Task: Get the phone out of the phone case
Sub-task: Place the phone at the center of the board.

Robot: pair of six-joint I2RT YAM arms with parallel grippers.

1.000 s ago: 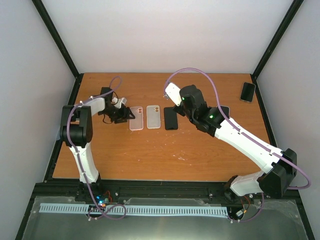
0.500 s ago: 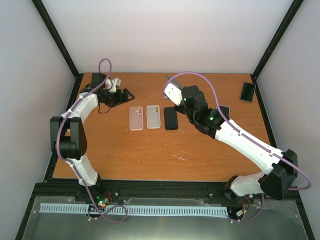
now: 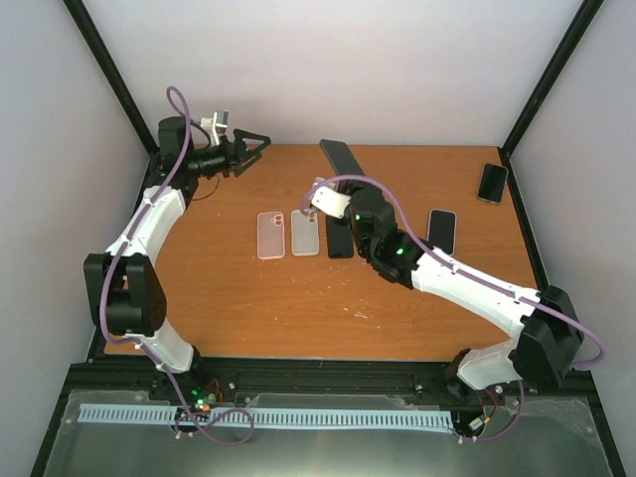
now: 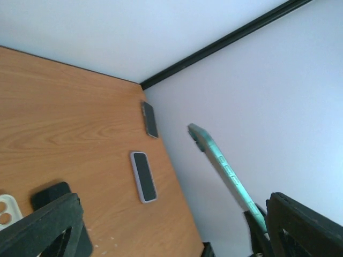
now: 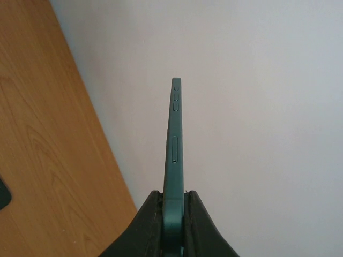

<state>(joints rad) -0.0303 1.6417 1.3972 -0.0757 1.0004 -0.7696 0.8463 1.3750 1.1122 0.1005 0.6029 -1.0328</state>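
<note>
My right gripper (image 5: 174, 201) is shut on the lower end of a teal phone (image 5: 175, 142), seen edge-on with its side buttons showing. I cannot tell the case from the phone. In the top view the right gripper (image 3: 350, 185) holds the phone (image 3: 340, 159) up in the air, tilted toward the back wall. In the left wrist view the teal phone (image 4: 222, 168) slants up at the right. My left gripper (image 3: 253, 149) is open and empty, raised at the back left corner, and its fingers (image 4: 45, 227) stand wide apart.
Two clear cases (image 3: 270, 236) (image 3: 305, 232) and a black phone (image 3: 340, 238) lie in a row mid-table. A lilac-cased phone (image 3: 441, 231) lies to the right, and another phone (image 3: 492, 183) sits at the far right edge. Walls close the back and sides.
My right gripper has stayed up in the air with the teal phone and tipped it toward the back. My left arm has swung away from the clear cases to the back left corner.
</note>
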